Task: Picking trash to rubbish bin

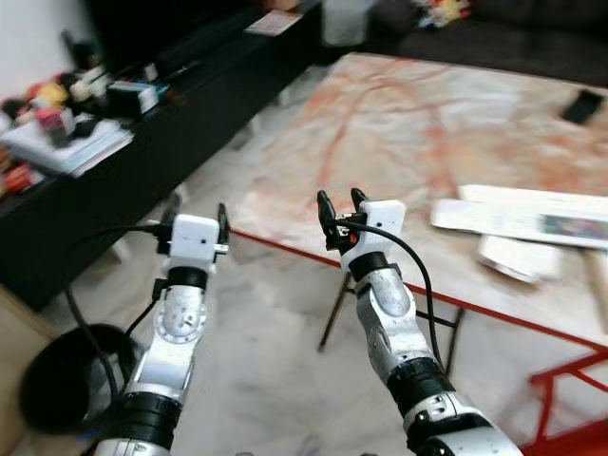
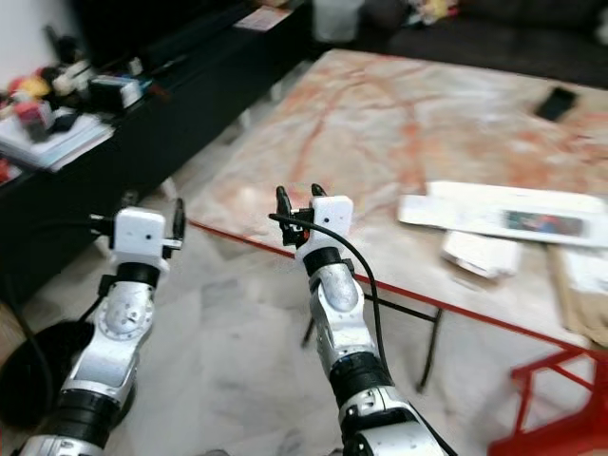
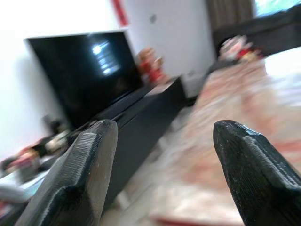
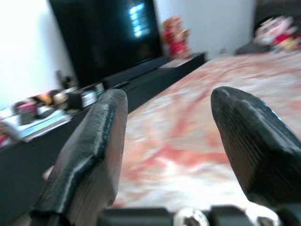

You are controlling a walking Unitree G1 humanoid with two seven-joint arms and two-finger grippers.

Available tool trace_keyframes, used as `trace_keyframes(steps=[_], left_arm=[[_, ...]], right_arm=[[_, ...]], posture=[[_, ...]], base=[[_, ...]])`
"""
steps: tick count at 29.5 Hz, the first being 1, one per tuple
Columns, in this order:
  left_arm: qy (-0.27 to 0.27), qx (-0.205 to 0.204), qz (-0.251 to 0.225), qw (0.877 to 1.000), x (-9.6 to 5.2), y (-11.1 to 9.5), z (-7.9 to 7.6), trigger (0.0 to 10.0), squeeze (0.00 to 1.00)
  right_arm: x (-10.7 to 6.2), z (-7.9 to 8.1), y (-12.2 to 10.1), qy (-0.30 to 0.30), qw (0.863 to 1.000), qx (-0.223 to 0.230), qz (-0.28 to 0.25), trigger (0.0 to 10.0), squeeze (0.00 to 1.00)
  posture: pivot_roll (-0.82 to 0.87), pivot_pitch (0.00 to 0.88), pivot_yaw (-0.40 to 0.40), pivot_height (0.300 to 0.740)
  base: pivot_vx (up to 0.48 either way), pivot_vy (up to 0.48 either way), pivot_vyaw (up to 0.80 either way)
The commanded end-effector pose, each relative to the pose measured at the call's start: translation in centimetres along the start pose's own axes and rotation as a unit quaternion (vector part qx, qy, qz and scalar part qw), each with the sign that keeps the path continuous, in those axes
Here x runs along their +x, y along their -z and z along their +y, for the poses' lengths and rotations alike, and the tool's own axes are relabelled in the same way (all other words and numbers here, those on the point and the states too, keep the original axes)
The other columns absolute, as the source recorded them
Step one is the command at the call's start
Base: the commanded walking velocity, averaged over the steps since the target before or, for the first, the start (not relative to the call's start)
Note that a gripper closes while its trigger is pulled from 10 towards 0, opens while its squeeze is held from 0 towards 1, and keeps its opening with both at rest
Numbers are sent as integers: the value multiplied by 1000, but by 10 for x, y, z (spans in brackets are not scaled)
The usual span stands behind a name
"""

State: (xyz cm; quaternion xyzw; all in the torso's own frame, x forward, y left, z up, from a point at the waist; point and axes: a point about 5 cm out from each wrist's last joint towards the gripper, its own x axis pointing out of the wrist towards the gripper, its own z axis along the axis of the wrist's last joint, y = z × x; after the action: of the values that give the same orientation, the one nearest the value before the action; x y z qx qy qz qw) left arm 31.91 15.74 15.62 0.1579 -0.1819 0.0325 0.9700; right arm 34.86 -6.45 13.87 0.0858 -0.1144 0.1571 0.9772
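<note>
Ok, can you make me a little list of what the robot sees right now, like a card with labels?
place: a living room, seen from the head camera, slightly blurred
table: marble-patterned table with a red edge, ahead of the robot
on the table: white flat boxes and a black phone
left side: long black TV cabinet with books and clutter
bin: black rubbish bin on the floor by the left arm
left gripper: open, holding nothing
right gripper: open, holding nothing, at the table's near edge

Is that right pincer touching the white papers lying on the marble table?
Apart. In the left eye view the right pincer hangs at the table's near edge, with bare marble table between it and the white papers; both pincers hold nothing.
</note>
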Motion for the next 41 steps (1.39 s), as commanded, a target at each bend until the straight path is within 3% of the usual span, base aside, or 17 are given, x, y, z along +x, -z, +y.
trace_keyframes(steps=[1,23,28,35,41], left_arm=[[1,2,-4,1000,2,0,5,10000,0],[41,-24,7,999,-1,1,-7,10000,0],[53,-32,19,998,-1,3,-10,10000,0],[33,-94,40,994,-3,7,-12,10000,0],[40,-82,29,995,1,1,-13,10000,0]], right_arm=[[3,11,0,-12,1000,5,-3,10000,0],[1,5,-1,-5,1000,1,-4,10000,0],[1,5,-2,-8,1000,0,-5,10000,0],[1,5,-2,-12,1000,-1,-4,10000,0],[1,4,-3,-12,1000,-3,-4,10000,0]], posture=[[111,76,26,740],[112,121,3,740],[110,134,0,740],[99,148,-9,740],[97,155,-13,740]], base=[[0,0,-800],[0,0,-800],[0,0,0],[0,0,0],[0,0,0]])
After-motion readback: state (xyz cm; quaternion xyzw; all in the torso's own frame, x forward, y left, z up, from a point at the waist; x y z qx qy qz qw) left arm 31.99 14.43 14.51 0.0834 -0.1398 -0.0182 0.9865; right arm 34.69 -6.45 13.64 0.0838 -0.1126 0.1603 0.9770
